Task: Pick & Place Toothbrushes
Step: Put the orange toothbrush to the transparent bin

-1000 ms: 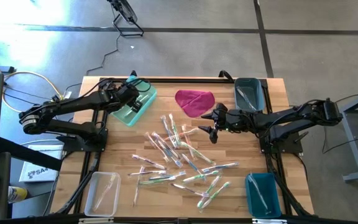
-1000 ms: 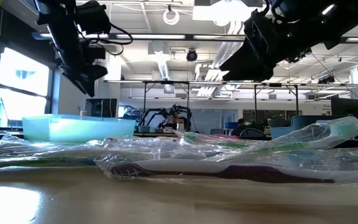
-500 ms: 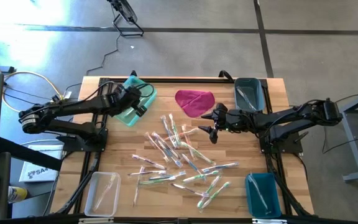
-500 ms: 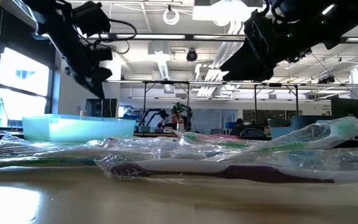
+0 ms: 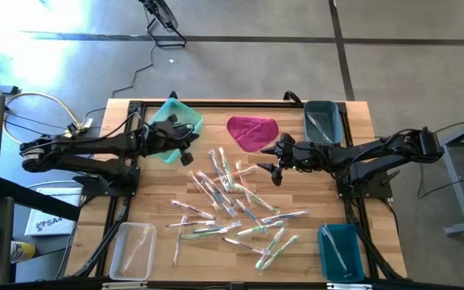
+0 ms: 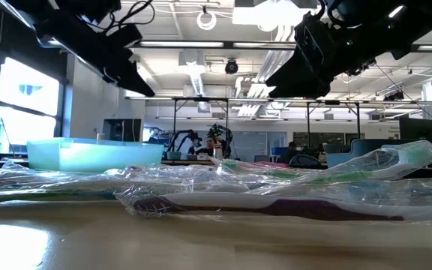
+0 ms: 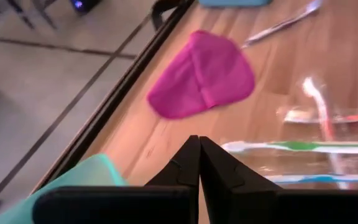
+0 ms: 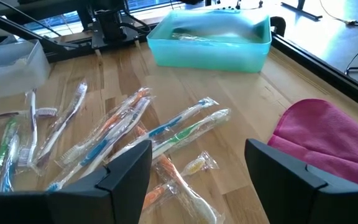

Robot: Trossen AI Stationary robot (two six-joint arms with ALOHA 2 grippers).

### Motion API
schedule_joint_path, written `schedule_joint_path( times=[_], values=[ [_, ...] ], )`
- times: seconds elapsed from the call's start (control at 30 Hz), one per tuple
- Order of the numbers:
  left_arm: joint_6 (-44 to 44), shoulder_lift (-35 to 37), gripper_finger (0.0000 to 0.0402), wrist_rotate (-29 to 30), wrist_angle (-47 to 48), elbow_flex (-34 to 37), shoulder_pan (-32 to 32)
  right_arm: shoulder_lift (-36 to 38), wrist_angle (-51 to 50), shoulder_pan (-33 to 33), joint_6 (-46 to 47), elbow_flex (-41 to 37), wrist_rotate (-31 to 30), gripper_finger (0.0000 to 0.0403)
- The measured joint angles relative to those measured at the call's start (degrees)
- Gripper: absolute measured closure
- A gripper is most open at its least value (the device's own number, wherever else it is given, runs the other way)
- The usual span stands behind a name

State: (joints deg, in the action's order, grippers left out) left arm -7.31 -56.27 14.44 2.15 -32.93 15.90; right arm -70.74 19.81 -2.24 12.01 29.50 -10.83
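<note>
Several toothbrushes [image 5: 236, 201] in clear wrappers lie scattered flat on the middle of the wooden table; they also show in the right wrist view [image 8: 135, 130] and up close in the low view [image 6: 276, 196]. My left gripper [image 5: 187, 151] hovers shut, with nothing between its fingers [image 7: 197, 152], beside the mint bin [image 5: 174, 129] at the pile's far-left edge. My right gripper [image 5: 273, 167] hangs open above the table, right of the pile and near the magenta cloth [image 5: 253, 132]; its fingers [image 8: 129, 171] stand wide apart with nothing between them.
A grey-blue bin [image 5: 322, 121] stands at the far right, a teal bin [image 5: 341, 251] at the near right and a clear bin [image 5: 133, 248] at the near left; each holds one toothbrush. The table's near middle has toothbrushes on it.
My left gripper has swung from above the mint bin toward the toothbrush pile, to the table's right and near side. It has tipped up from pointing steeply down to nearly level, and its fingers have shut on nothing. My right arm has kept still.
</note>
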Motion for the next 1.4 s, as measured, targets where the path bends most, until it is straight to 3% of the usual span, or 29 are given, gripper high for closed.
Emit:
schedule_joint_path(
  times=[0.33, 0.8, 1.1, 1.4],
  values=[
    [-3.18, 0.81, 0.0400, -8.75, -14.74, 6.36, -0.57, 0.00, 0.02, -0.02, 0.00, 0.00, -1.25, 0.0153],
    [-5.61, 3.42, 0.0401, -20.04, -17.93, 8.46, -0.58, 0.00, 0.02, 0.00, 0.00, 0.00, -1.25, 0.0153],
    [-1.98, 4.66, 0.0401, -19.40, -18.57, 8.91, -1.83, 0.00, 0.02, -0.01, 0.22, 0.00, -1.25, 0.0153],
    [-1.38, 9.29, 0.0401, -8.50, -24.75, 17.90, -11.41, 0.00, 0.09, -0.04, 1.59, 0.00, -1.27, 0.0153]
  ],
)
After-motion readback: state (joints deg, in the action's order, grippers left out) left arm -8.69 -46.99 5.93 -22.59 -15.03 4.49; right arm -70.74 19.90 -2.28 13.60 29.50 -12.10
